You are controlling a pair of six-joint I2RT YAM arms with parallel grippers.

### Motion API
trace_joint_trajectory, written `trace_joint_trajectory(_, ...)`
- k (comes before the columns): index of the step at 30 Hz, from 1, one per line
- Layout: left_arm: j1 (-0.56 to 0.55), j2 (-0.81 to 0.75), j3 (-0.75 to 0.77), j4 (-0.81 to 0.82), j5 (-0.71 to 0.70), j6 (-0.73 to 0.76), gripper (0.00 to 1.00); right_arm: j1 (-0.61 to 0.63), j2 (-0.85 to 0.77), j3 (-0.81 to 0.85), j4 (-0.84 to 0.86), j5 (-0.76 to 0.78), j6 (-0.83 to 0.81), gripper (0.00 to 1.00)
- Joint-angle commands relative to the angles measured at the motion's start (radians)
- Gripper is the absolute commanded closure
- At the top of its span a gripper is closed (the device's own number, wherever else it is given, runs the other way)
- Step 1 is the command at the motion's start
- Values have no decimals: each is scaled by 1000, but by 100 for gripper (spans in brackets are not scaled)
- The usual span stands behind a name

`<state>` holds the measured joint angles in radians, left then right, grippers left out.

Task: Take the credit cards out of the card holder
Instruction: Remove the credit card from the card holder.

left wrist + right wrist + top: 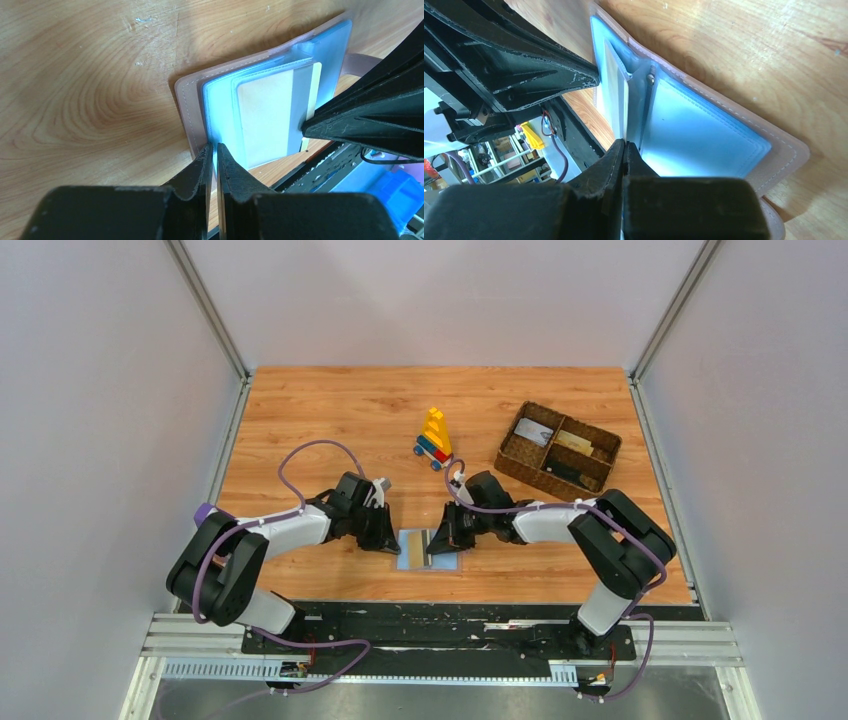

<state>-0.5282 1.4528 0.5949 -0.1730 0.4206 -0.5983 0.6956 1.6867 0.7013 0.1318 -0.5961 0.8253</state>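
Holder open flat, near-centre tabletop, long axis left-right, between both arms | left pincer narrow, clamping its left sleeve edge | right pincer pinched tight on tan card poking out right | guessing straight pull rightward

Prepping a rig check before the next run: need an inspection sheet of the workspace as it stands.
Surface: wooden table, a few small pale scuffs.
Job's things: card holder lies open near the front edge; a tan card sits in its clear sleeve; other cards lie in the basket.
Clutter: woven basket at far right; block toy mid-table.
Grippers: left gripper fingers shut on the holder's edge; right gripper fingers shut at the sleeve's edge, hold on the card unclear.
Cables: purple cables loop along both arms.
Surroundings: plain pale walls; metal rail in front.
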Motion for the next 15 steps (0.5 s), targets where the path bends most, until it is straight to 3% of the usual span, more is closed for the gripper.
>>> trace_joint_trajectory(1,-8,38,-10,-25,-73,12,84,-9,-40,-8,12,-5,3,100)
trace_joint_trajectory(6,-8,35,-13,-25,-74,10,84,-24,-53,-18,13,-15,28,99)
trace_joint_trajectory(9,-6,32,-14,-26,-74,10,84,-28,-60,-28,42,-45,41,93)
trace_joint_trajectory(11,-8,32,-15,-25,-74,10,84,-28,-56,-33,66,-65,49,100)
trace_joint_trajectory(15,-7,32,-13,-22,-71,8,84,-28,-43,-53,106,-74,73,100)
